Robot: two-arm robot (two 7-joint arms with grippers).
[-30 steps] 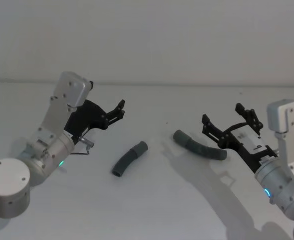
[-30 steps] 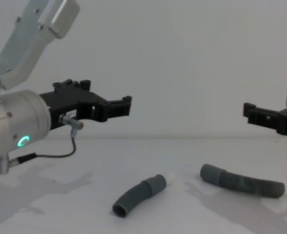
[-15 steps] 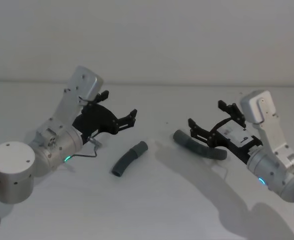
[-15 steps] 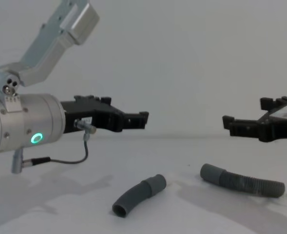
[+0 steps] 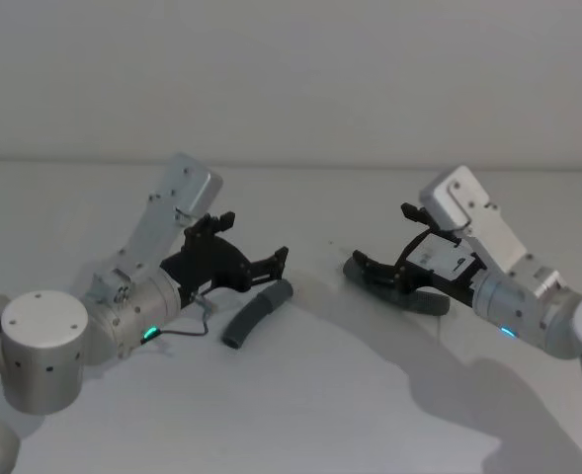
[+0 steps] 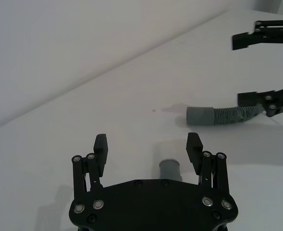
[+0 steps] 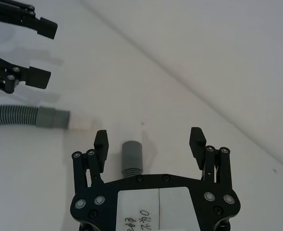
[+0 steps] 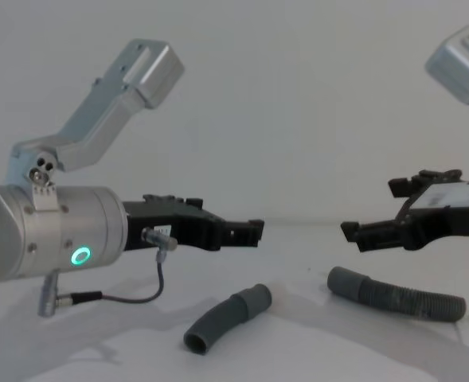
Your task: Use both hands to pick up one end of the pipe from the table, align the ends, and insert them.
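Note:
The short curved pipe piece [image 5: 254, 314] lies on the white table [image 5: 320, 415], its cuff [image 8: 254, 299] towards the middle. In the right wrist view this cuff ends in a white tip [image 7: 80, 123]. My left gripper [image 5: 253, 239] hovers open just above that cuff [image 6: 170, 169], not touching it. The longer corrugated piece [image 8: 397, 296] lies to the right with its plain grey cuff [image 8: 345, 282] facing the short piece. My right gripper [image 5: 381, 237] hangs open over that cuff [image 7: 131, 159], with a gap below it. In the chest view the left gripper [image 8: 254, 231] and the right gripper [image 8: 353, 232] face each other.
A pale grey wall [image 5: 291, 79] rises behind the table. A thin cable [image 8: 150, 290] loops below my left wrist. Bare table [image 8: 314, 358] lies in front of both hose pieces.
Both arms have swung inward and lower, so each open gripper now hangs over its hose piece's cuff. Neither hose piece has moved.

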